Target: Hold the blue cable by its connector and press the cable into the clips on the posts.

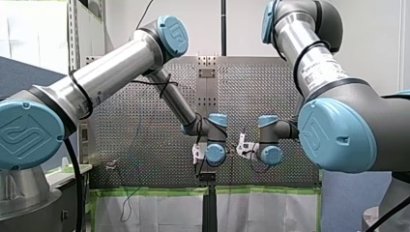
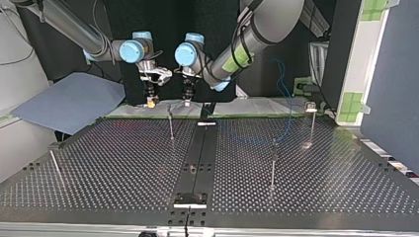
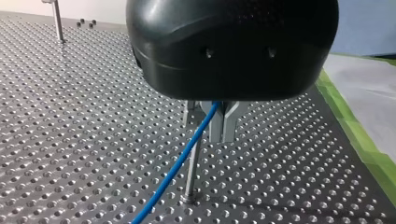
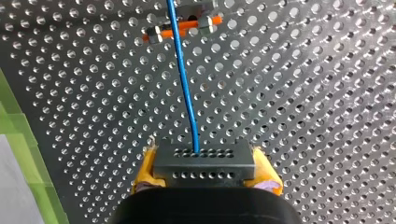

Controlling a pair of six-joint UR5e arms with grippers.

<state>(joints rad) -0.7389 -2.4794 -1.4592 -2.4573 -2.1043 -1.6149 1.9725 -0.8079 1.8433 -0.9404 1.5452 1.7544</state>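
Presently my right jaws clamp the black connector, and my left jaws close narrowly on the blue cable just beside a post. Risk, I judge: uneven tension lets the cable slide aside and miss the clip.

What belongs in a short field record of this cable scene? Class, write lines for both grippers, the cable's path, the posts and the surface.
right_grip: my right gripper shut on the black connector, yellow pads at its sides
left_grip: my left gripper shut on the blue cable, beside a post
cable_path: from the connector ahead, across a clip with an orange part
surface: perforated table
posts_standing: several upright in the top view
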